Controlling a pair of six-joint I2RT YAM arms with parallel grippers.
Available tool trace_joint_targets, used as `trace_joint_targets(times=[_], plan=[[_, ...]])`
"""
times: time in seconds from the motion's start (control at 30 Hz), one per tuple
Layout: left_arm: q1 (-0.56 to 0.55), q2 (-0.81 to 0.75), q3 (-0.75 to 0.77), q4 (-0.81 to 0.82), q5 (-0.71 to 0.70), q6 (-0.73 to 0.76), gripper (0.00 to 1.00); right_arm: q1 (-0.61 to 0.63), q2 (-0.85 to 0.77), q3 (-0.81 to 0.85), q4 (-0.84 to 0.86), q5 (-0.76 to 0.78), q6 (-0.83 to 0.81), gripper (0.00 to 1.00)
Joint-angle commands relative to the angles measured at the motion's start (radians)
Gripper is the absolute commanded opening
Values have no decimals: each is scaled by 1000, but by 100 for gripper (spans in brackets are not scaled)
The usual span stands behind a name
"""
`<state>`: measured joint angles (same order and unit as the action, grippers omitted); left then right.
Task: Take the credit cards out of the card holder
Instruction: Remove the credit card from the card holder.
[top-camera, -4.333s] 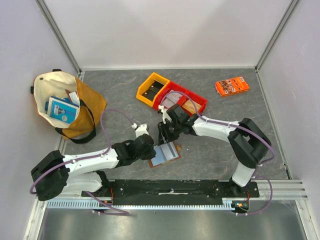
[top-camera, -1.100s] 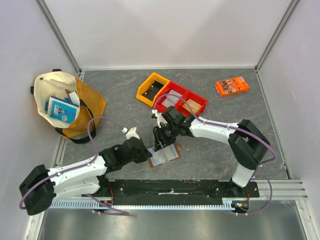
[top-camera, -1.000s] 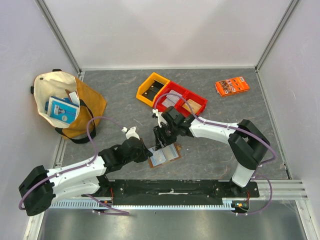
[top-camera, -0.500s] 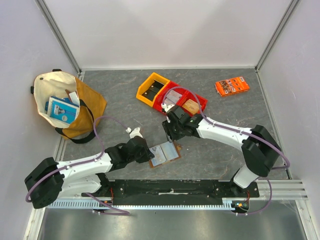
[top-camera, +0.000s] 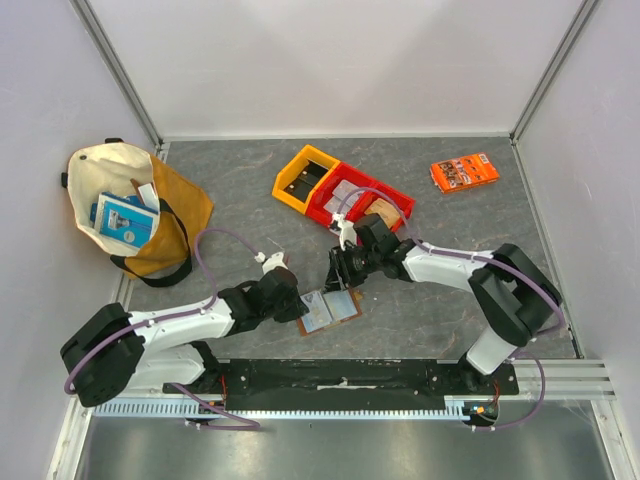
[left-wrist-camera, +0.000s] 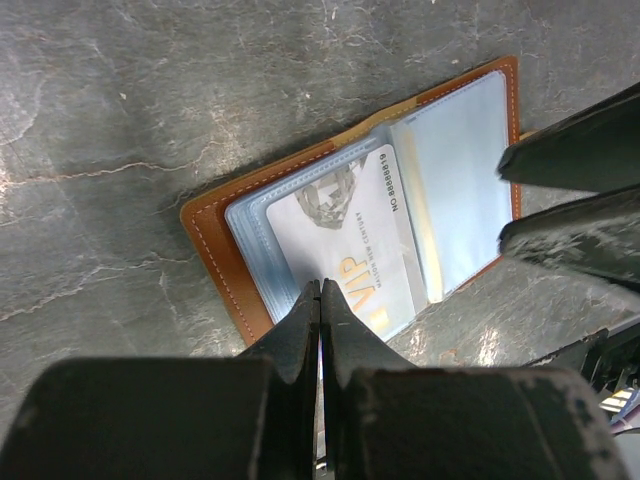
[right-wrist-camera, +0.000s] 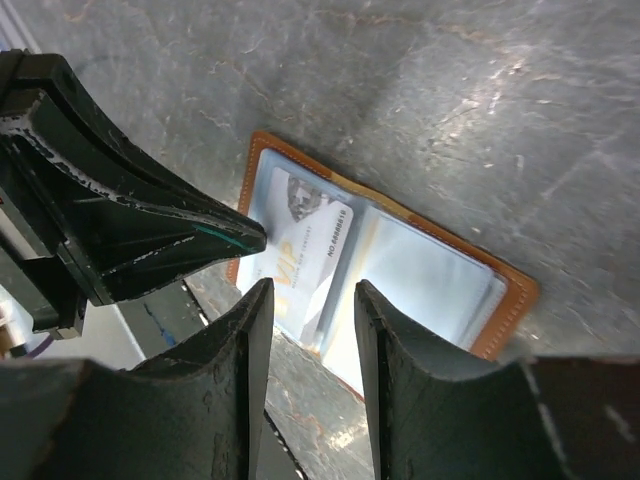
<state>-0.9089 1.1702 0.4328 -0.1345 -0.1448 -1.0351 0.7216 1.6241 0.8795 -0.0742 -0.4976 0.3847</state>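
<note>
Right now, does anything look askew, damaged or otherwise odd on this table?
Only the white card: it sits crooked, seemingly partway out of its sleeve in the open wallet, with the shut left gripper at its edge. That fits the job under way. No damage or spill shows.

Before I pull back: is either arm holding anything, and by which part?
Nothing is held. The left fingers are shut empty, tips at the VIP card in the open card holder; the right fingers stand apart above it.

left pincer (left-wrist-camera: 320, 296) closed, tips together | right pincer (right-wrist-camera: 311, 292) fingers apart
</note>
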Motion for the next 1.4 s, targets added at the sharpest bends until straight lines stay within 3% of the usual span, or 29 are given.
trace_joint_targets(times=[0.0,0.37,0.7,0.97,1.37], plan=[[10,8,-9,-5,11,3,2,-19,62,-53,238,-189,88,45],[24,31,-28,-17,36,-16,2,-42,201,-97,398,-274,154,40],[39,14,-57,-8,51,-31,2,-45,263,-111,475,-315,192,28],[44,-7,-69,-8,53,-36,2,-44,272,-117,485,-323,197,0],[45,-81,-59,-68,28,-29,2,-70,240,-132,476,-315,192,0]])
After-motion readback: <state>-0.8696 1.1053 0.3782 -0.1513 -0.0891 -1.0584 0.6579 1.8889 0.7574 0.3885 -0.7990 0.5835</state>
